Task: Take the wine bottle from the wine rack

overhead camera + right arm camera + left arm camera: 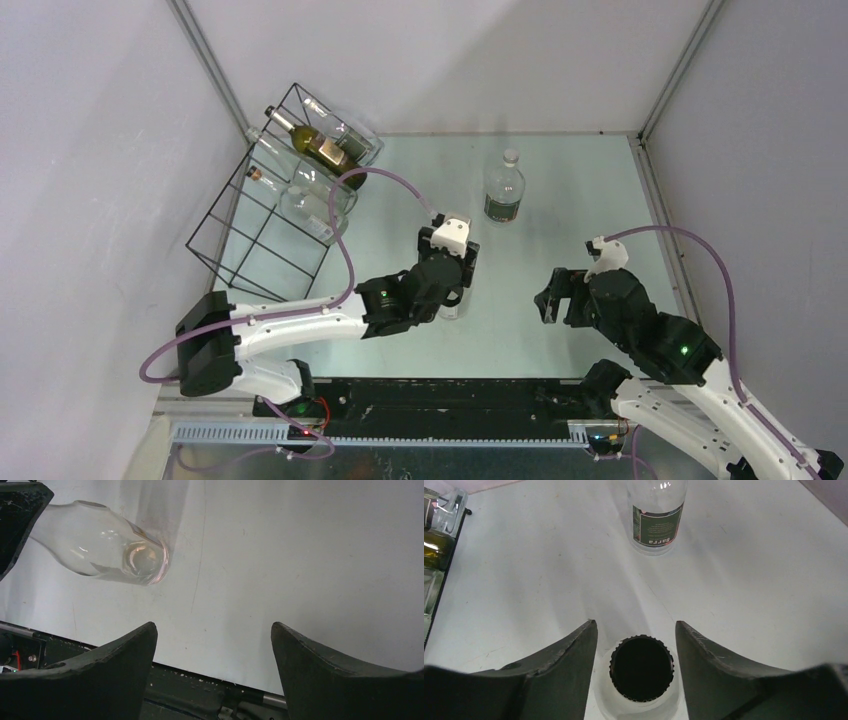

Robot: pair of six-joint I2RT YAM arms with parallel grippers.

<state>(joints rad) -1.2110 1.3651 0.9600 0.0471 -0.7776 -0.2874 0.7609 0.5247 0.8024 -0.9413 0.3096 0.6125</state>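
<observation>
The black wire wine rack stands at the back left and holds several lying bottles, among them an olive wine bottle with a gold label. A clear glass bottle with a black cap stands upright on the table at centre. My left gripper hangs right over it, open. In the left wrist view the left gripper has its jaws either side of the cap, with a gap on each side. My right gripper is open and empty to the bottle's right. The right wrist view shows the right gripper and the clear bottle.
A second clear bottle with a green label stands upright at the back centre and also shows in the left wrist view. The rack's edge is at that view's far left. The table's front rail lies under the right gripper. Walls enclose three sides.
</observation>
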